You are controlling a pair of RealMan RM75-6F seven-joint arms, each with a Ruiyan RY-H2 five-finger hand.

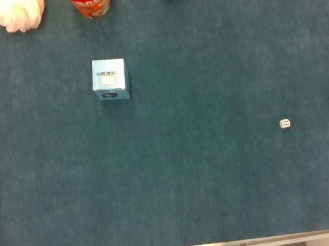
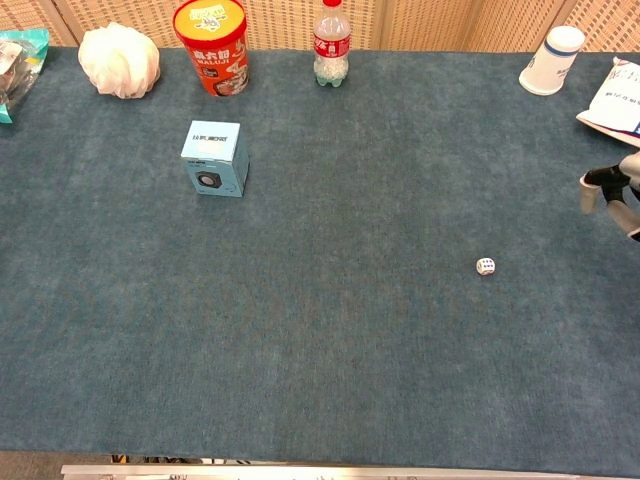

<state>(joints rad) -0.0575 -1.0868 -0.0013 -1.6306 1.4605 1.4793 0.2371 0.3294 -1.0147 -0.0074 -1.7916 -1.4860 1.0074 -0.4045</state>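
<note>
Your worktop [image 2: 330,350] is big and blue. Far from your right hand [image 2: 612,190] stands a blue box [image 2: 214,158]. The small dice [image 2: 485,266] lies alone in the open, near the hand and easy to reach. Only the fingers peek in at the edge, holding nothing; spread or curled, I cannot tell.

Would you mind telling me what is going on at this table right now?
The right hand shows at the table's right edge, holding nothing; only part of it is visible. The nearest thing to it is a small die lying on the blue cloth. A light blue box stands untouched further left. The left hand is out of sight.
</note>
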